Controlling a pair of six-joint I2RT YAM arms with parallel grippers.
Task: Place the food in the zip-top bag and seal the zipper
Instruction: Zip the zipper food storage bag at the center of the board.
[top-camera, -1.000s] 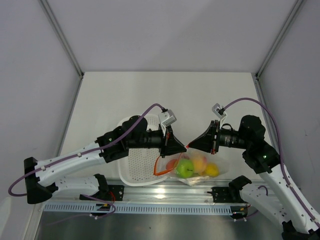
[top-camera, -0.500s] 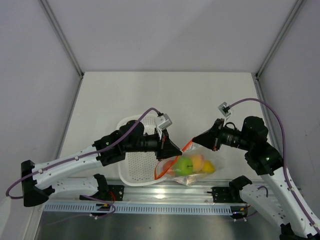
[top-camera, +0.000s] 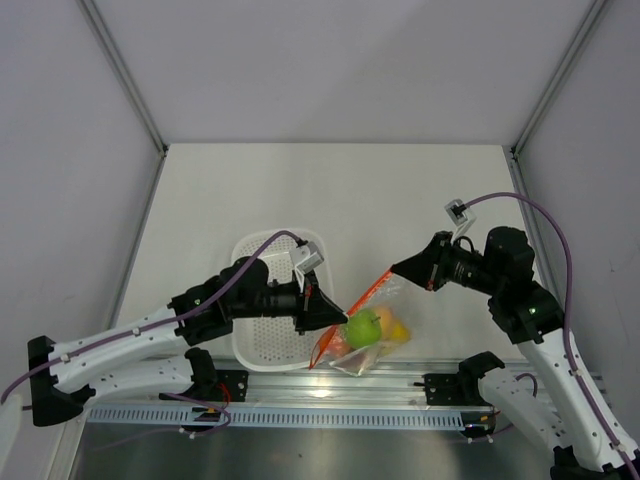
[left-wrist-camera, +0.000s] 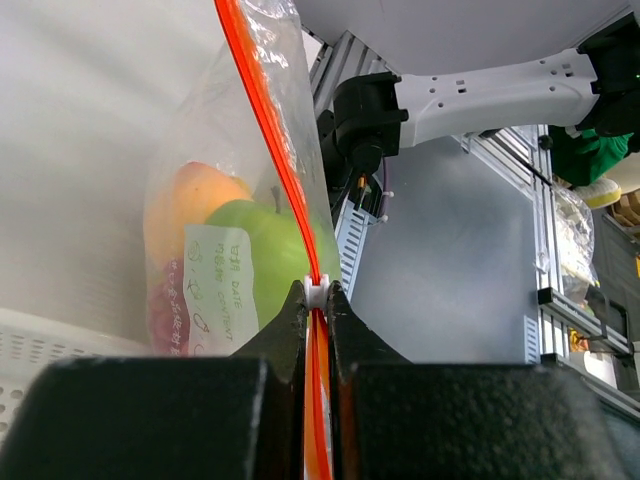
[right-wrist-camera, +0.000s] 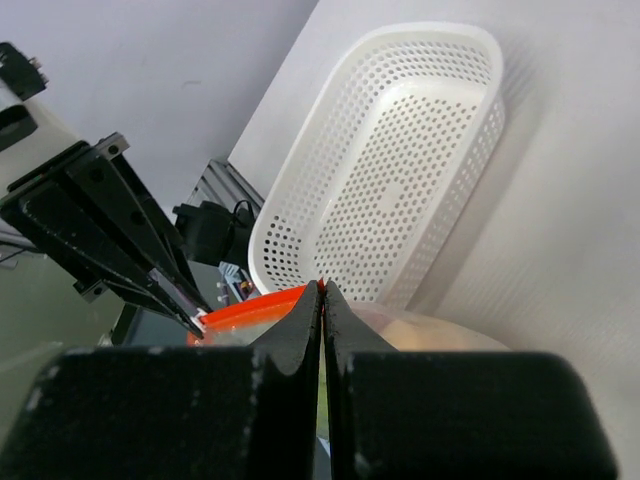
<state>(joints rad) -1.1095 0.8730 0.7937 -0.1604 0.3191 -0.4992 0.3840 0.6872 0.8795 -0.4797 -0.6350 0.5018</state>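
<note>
The white basket (top-camera: 262, 335) is parked on the left. Just right of it, the left gripper (top-camera: 342, 316) is clamped on the zipper (top-camera: 368, 292) at its white slider (left-wrist-camera: 316, 290), and it's been dragged toward the near left. The bag (top-camera: 362, 352) is hung in between, with the green apple (top-camera: 363, 328) and the other fruit inside. The right gripper (top-camera: 393, 268), pinched shut on the strip's far end, has been pulled right. So the strip's stretched taut, and it's probably being run shut now.

The right hand (top-camera: 394, 268) has pulled back to the right and farther from the near edge, while the left hand (top-camera: 343, 313) has slid toward the near edge. The zipper (top-camera: 368, 291) now stretches straight between them, and the zip-top bag (top-camera: 372, 350) with its fruit has bunched leftward.
</note>
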